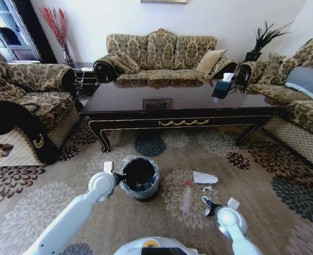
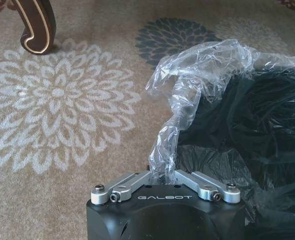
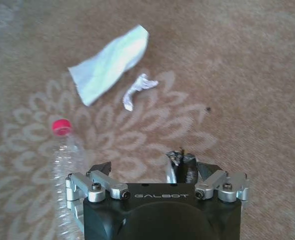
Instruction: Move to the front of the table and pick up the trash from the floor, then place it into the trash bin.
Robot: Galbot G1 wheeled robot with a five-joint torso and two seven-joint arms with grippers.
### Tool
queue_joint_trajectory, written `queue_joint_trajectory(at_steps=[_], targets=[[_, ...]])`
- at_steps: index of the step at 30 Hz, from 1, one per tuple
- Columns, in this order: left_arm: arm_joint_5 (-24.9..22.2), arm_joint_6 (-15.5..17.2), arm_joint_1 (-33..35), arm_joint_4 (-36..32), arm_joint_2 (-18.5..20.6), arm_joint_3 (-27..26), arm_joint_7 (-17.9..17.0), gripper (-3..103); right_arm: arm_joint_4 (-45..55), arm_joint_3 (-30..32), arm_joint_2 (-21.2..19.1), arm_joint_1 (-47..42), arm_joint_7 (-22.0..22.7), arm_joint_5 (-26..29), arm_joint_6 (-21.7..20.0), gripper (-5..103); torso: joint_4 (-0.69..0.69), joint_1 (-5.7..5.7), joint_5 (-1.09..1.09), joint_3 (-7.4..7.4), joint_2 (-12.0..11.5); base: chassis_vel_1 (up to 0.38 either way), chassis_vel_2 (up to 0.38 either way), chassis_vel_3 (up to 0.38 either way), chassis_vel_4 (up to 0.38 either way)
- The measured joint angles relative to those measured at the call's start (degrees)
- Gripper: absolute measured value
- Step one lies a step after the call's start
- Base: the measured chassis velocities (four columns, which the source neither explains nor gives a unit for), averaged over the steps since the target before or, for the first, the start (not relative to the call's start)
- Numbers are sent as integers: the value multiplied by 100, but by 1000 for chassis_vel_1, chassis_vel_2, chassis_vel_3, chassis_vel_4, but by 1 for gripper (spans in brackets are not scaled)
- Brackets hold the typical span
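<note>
The black trash bin (image 1: pixel 139 178), lined with a clear bag (image 2: pixel 197 75), stands on the floral floor (image 1: pixel 34 212) in front of the dark table (image 1: pixel 146 101). My left gripper (image 1: pixel 110 168) sits at the bin's left rim, and in the left wrist view it (image 2: pixel 163 177) is shut on a fold of the bag. Trash lies to the bin's right: a clear bottle (image 1: pixel 187 195) with a red cap (image 3: pixel 61 127), a white paper piece (image 3: pixel 110 62) and a small crumpled scrap (image 3: pixel 137 90). My right gripper (image 3: pixel 155 167) hangs open just above the carpet beside the bottle, with a dark shiny scrap (image 3: pixel 181 164) by one finger.
A sofa (image 1: pixel 162 53) stands behind the table, with armchairs at left (image 1: pixel 24 101) and right (image 1: pixel 300 101). A tissue box (image 1: pixel 222 87) sits on the table. One curved table leg (image 2: pixel 35 27) stands near the bin.
</note>
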Motion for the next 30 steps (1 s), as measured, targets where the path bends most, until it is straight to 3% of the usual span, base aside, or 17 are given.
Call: queue_joint_trajectory(at_steps=[5,14,23,30], targets=[[-16,0,15,-38,-2,8,-23,0,-297,50,-13,114,39,164,-92,95,0,0,0,0,0,0,0,0,0],[-45,-2,103,-140,113,-30,-104,0,-1771,63,-221,546,-482,62,-18,96,0,0,1,0,0,0,0,0,0],[39,-5,251,-188,192,-137,-133,0,-2043,-19,-250,667,-716,-94,4,95,0,0,-1,0,0,0,0,0,0],[50,-9,400,-299,252,-301,-128,0,-1751,-51,-110,555,-591,-42,-146,63,0,0,0,0,0,0,0,0,0]])
